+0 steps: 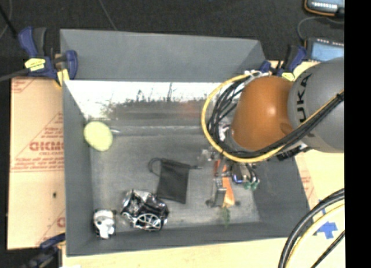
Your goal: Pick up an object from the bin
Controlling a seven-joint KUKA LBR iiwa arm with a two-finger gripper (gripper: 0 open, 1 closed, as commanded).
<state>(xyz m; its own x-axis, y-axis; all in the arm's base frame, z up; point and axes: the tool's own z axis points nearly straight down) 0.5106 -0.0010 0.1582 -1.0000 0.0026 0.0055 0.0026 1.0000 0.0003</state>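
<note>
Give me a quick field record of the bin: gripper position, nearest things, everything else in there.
bin: grey metal bin
gripper: gripper low over the bin's right part
nearest things: small green thing on the floor at its tip; flat black pouch to its left, apart from it
other things: yellow-green ball by the left wall; black-and-white crumpled thing and small white thing near the front left corner
grasp: cannot tell

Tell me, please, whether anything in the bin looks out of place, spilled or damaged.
Nothing looks spilled or broken. The ball sits at the left edge, the pouch lies flat mid-bin, with the gripper to its right. Only the far wall shows dark scuffs.
</note>
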